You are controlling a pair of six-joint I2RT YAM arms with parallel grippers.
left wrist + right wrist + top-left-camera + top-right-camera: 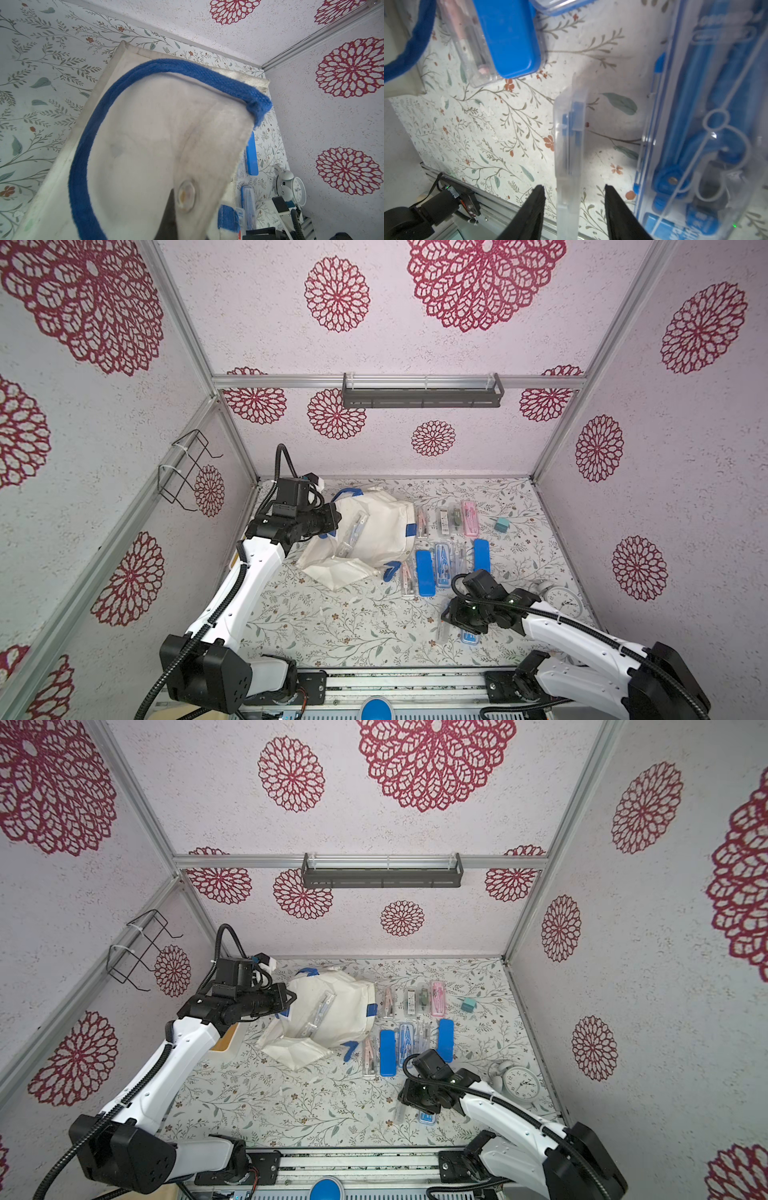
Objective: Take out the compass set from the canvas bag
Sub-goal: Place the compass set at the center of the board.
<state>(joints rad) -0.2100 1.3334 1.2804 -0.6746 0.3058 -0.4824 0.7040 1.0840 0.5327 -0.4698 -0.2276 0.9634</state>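
The off-white canvas bag (374,531) (336,1006) lies crumpled at the back left of the table, and its blue handle (187,68) arches across the left wrist view. My left gripper (334,518) is shut on the bag's left edge, where the cloth hides its jaws. A clear compass set (353,531) rests on the bag's cloth. Near the front right, my right gripper (445,624) (574,191) is open. Another clear compass set (569,135) lies on the table between its fingers, with a gap on each side.
Several cases lie in rows right of the bag: a blue case (424,573), a clear-blue one (442,566), a pink one (469,517). A blue compass case (706,124) lies close beside my right gripper. An alarm clock (561,601) and a teal box (502,524) stand farther right.
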